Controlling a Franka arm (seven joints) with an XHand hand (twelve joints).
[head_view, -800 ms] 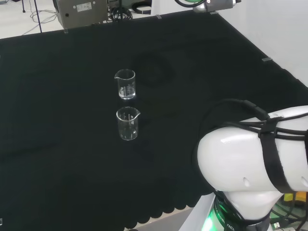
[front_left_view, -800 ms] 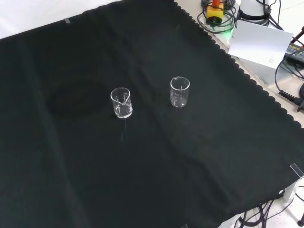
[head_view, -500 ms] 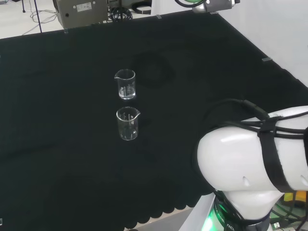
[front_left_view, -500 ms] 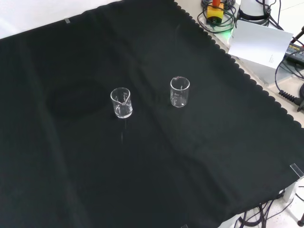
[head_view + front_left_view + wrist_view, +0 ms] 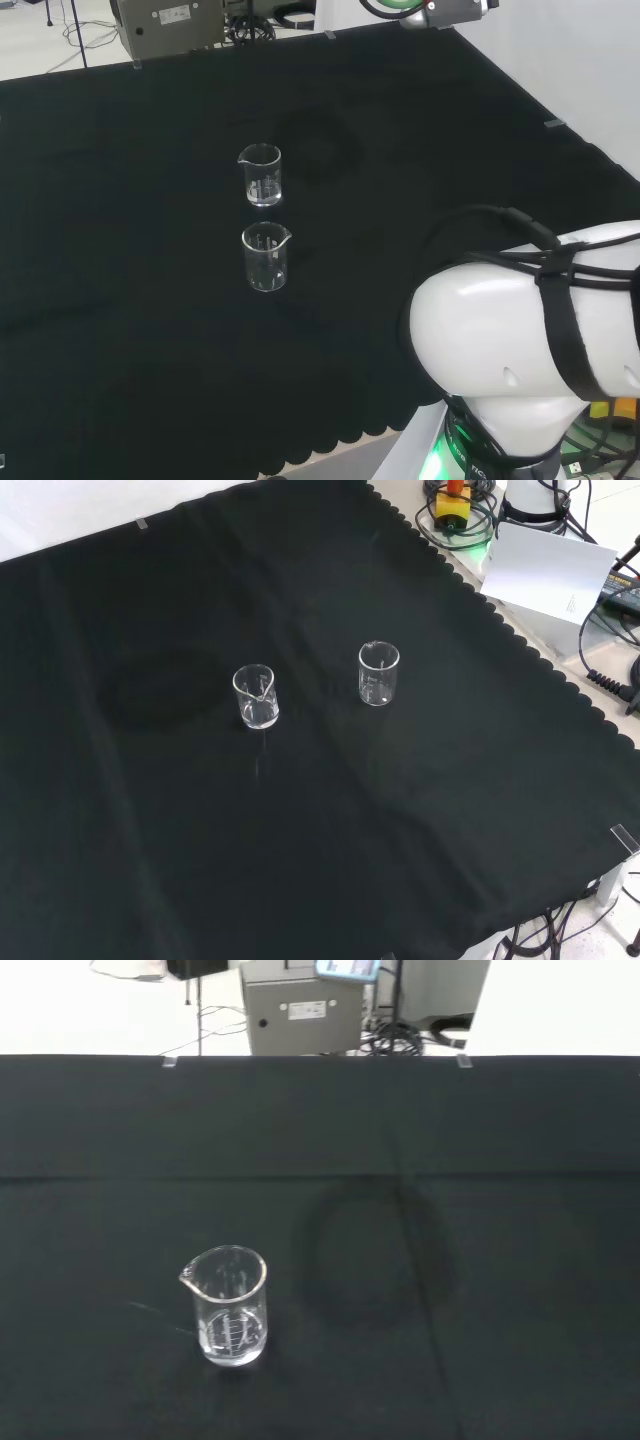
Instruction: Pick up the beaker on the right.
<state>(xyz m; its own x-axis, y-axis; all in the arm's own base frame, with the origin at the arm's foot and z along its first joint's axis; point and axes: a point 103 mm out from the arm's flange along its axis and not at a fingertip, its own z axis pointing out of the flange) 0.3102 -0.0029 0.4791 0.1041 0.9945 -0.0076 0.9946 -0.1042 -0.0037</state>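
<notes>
- Against the earlier pictures, both beakers stand where they stood on the black cloth [image 5: 420, 810]; in the head view the arm's white link [image 5: 520, 350] holds almost the same place at the lower right.
- The hand holds neither beaker; whether it is open or closed cannot be told.
- Landmark: the nearer beaker [image 5: 266, 257] in the head view. It stands upright on the cloth, left of the white link and well apart from it.
- The second beaker [image 5: 261, 175] stands just behind the nearer beaker in the head view, upright, the two apart.
- In the front view the same pair stands side by side: one beaker [image 5: 378, 673] to the right, the other [image 5: 255, 696] to its left.
- Nothing lies between the beakers and the arm but bare cloth.
- Both beakers are clear, with white graduation marks and a small pouring lip.
- The wrist view shows one clear beaker [image 5: 229, 1305] upright on the cloth, with a grey box [image 5: 303, 1018] beyond the cloth's far edge.
</notes>
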